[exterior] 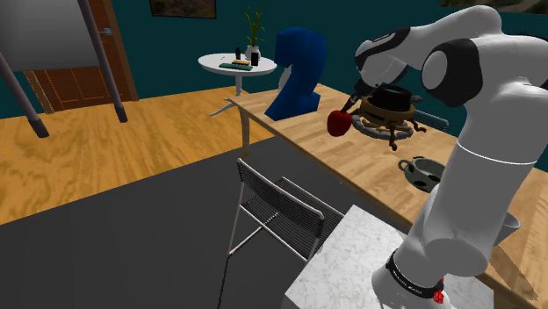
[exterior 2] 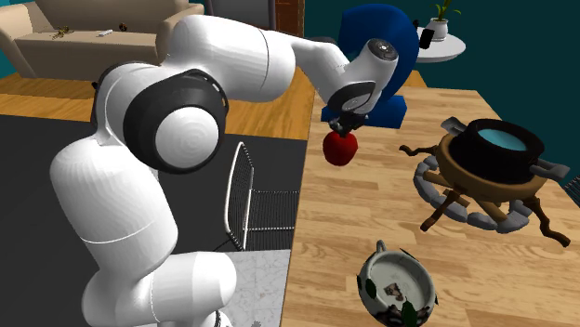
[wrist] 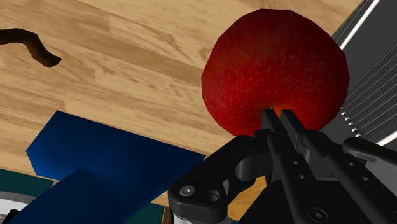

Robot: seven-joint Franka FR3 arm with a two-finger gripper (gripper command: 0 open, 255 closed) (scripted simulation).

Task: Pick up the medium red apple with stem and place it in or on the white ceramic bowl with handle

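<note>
In the shoulder view, the all-black pincer (exterior: 351, 108) hung over the light wooden worktop (exterior: 347, 171). The round red apple (exterior: 339, 123) sat directly under its tips, clear of the wood. The whitish, dark-blotched bowl with handles (exterior: 414, 165) stood on the worktop well apart from the apple, nearer the stand. A black pot on a brown, twig-legged base (exterior: 391, 107) stood just beside the pincer, on the shoulder view's right.

In the second exterior view, the pincer (exterior 2: 346, 126) pointed down with the apple (exterior 2: 339, 148) touching its tips from below, in the air near the worktop's (exterior 2: 353, 218) edge. The bowl (exterior 2: 367, 279) lay lower in this view, well apart. A blue blocky shape (exterior 2: 376, 56) rose behind the pincer.

In the wrist view, the pincer (wrist: 278, 116) was clamped on the near side of the apple (wrist: 275, 63), its fingers (wrist: 294, 127) drawn almost together. Whether they pinched the stem could not be told. The apple bulged just beyond the fingertips, above the worktop (wrist: 127, 51).
</note>
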